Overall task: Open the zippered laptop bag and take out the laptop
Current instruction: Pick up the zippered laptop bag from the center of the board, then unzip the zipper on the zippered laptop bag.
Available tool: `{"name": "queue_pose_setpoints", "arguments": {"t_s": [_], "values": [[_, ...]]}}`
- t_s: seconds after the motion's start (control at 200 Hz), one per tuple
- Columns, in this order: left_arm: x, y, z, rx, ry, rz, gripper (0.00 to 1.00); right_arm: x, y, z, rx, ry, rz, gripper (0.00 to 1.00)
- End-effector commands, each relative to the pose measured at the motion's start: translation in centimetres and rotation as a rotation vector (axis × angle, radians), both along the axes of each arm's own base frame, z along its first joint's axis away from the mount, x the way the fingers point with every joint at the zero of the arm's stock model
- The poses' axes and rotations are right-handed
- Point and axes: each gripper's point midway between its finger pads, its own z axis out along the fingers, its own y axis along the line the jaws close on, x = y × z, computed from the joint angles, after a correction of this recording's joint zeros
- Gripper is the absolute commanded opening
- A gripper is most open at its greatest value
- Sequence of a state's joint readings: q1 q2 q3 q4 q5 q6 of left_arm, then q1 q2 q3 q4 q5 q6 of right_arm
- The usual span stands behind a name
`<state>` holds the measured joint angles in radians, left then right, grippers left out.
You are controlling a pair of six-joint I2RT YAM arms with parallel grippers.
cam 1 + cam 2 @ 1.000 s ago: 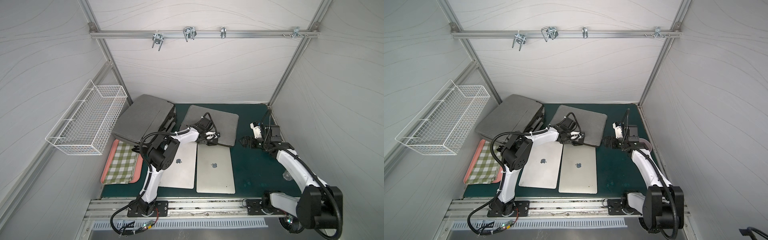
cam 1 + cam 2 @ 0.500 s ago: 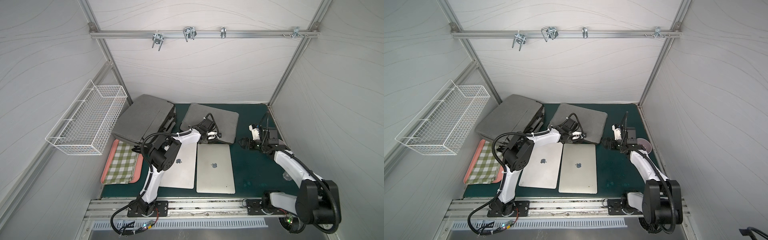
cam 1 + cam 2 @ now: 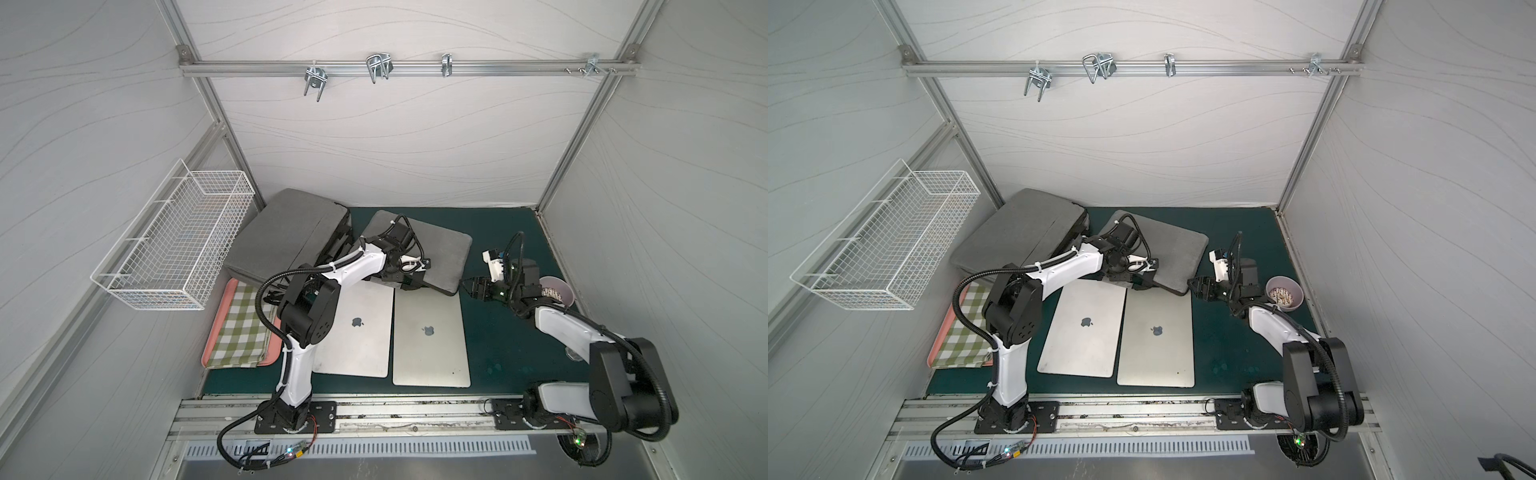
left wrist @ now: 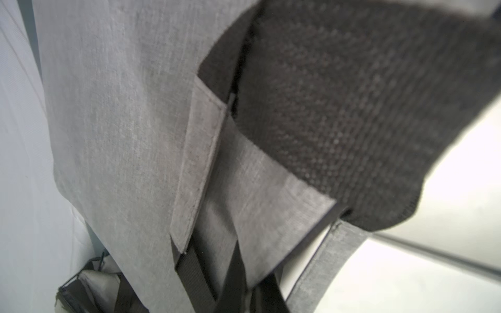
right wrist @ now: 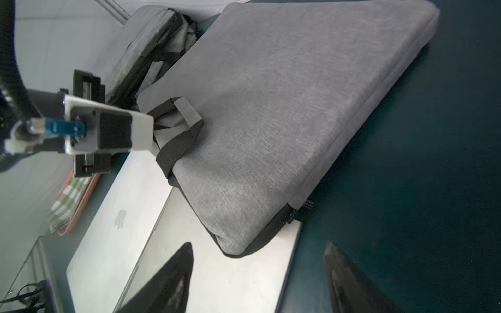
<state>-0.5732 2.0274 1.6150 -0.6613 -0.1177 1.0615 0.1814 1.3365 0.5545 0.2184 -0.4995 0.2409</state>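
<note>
a second ago the left gripper [image 3: 409, 281] hung half open over the near edge of the laptop bag [image 3: 440, 257]. now it is clenched on the bag's handle [image 5: 187, 112], whose loop is drawn up off the grey cloth toward it in the right wrist view. the right gripper [image 3: 473, 286] has come in closer to the bag's near right corner. its jaws, narrower than before, stand apart with nothing between them, and in the right wrist view its two dark fingers [image 5: 173, 281] frame that corner. the bag itself lies about where it lay.

the bag rests flat on the green mat [image 3: 507, 332] toward the back middle of the table, just beside a second grey bag [image 3: 286, 232] on its left. its long axis runs across the table, skewed so the right end sits nearer the robot than the left. the handle edge faces the robot. two silver laptops [image 3: 428, 332] lie side by side in front of it, and the bag's near right corner rests on the far edge of the right-hand one. a small zip pull [image 5: 290, 216] shows at that corner. the left wrist view is filled with grey cloth and black straps, too close to make out the fingertips.
</note>
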Motion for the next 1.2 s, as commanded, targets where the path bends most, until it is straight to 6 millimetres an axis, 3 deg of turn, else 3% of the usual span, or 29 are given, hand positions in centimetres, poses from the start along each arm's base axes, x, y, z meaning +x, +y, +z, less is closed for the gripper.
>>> {"name": "queue_pose_setpoints", "arguments": {"t_s": [0.0, 0.325, 0.495, 0.735, 0.88, 1.195], "values": [[0.6, 1.0, 4.0, -0.023, -0.023, -0.012, 0.00, -0.2, 1.8, 0.0, 0.116, -0.002, 0.061, 0.70], [2.1, 2.0, 5.7, -0.035, -0.030, -0.003, 0.00, -1.1, 4.1, -1.5, 0.210, 0.029, 0.210, 0.64], [2.5, 2.0, 6.9, -0.067, -0.037, 0.004, 0.00, -0.1, 5.2, -1.4, 0.250, 0.018, 0.280, 0.61], [2.2, 2.4, 6.8, -0.053, -0.021, -0.010, 0.00, 1.4, 6.4, -1.6, 0.301, -0.002, 0.322, 0.65], [2.0, 2.7, 6.8, -0.048, -0.012, -0.014, 0.00, 2.3, 7.2, -0.8, 0.371, -0.034, 0.372, 0.67], [1.9, 2.9, 6.0, -0.051, 0.008, 0.004, 0.00, 1.8, 8.7, 1.7, 0.430, -0.102, 0.500, 0.64]]}}
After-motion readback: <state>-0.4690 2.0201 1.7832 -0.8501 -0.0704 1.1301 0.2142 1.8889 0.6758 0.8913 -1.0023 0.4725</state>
